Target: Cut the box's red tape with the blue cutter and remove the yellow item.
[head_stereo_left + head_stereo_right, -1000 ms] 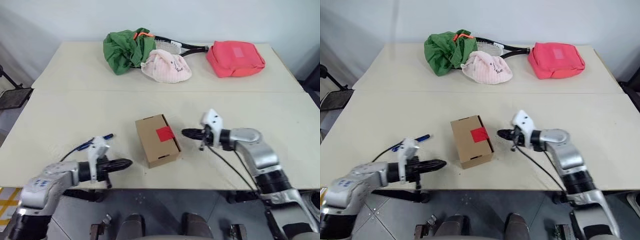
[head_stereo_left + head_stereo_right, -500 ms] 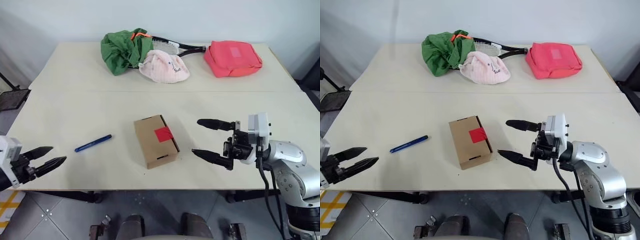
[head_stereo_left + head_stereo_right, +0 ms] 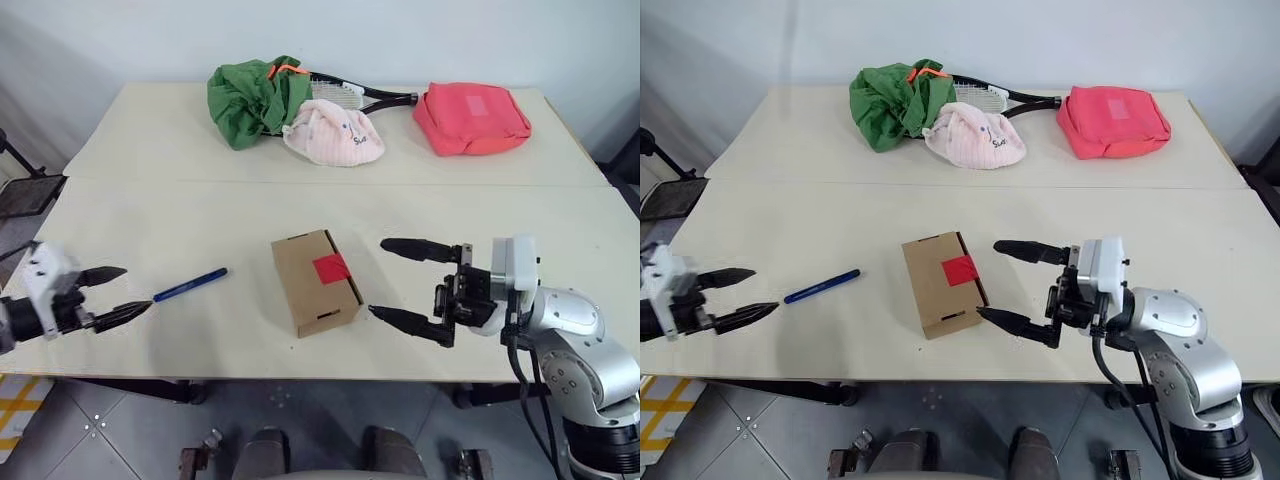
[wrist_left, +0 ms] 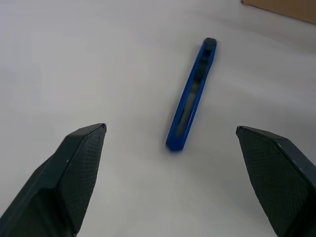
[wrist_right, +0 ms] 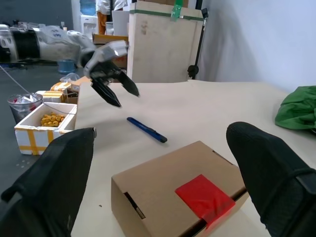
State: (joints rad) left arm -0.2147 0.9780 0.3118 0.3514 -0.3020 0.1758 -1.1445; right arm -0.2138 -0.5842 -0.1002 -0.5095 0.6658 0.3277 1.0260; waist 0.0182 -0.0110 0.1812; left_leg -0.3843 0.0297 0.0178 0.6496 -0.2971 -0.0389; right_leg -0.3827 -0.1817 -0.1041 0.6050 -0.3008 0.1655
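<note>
My left gripper (image 3: 112,295) hangs wide open just left of the blue cutter (image 3: 189,285), lined up to pick it off the table (image 3: 130,220). My right gripper (image 3: 405,282), also spread, waits beside the sealed box (image 3: 314,281), probably to steady it.

No legible text or labels.

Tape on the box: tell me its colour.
Red tape on the brown box; clearest in the right wrist view.
</note>
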